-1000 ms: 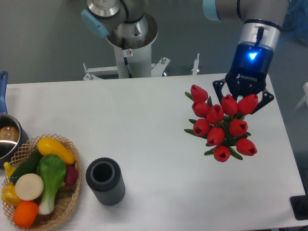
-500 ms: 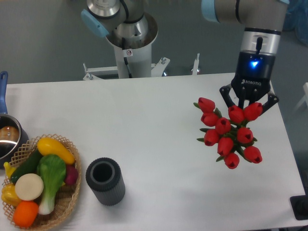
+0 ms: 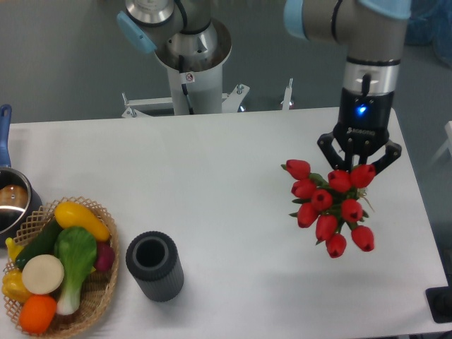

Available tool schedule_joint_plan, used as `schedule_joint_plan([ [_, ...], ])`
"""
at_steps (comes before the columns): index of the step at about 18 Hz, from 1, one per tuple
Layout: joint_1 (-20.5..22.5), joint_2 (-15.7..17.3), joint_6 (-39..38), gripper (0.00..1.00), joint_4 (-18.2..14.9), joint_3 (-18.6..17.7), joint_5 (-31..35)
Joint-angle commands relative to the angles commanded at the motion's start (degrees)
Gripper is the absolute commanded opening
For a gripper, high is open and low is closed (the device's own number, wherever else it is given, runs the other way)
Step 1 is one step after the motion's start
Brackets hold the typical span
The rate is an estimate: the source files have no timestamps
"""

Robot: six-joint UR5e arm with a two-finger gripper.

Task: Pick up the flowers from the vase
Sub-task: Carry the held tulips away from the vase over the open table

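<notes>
The gripper (image 3: 359, 164) is closed on the flowers (image 3: 330, 206). It holds them near the top of the bunch, and the red buds hang below it toward 6 o'clock. The flowers are at about 3 o'clock above the table (image 3: 212, 183). They are out of the vase (image 3: 155, 266), which stands with nothing in it at about 7 o'clock, well apart from them. So the picking up looks done.

What could go wrong now? The bunch is wide and the fingers pinch only a small part of it. If the arm moves fast or swings, I think some flowers could slip out and fall. The bunch is also near the right edge of the table, so a dropped flower could land on the floor.
</notes>
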Motion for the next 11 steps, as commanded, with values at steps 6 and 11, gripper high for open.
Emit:
schedule_joint_plan([
  [6,-3.2,-2.5,2.6,0.14,-8.4,3.8,8.3],
  [11,-4.6,-3.7,2.8,0.13,-8.6,3.8,11.6],
])
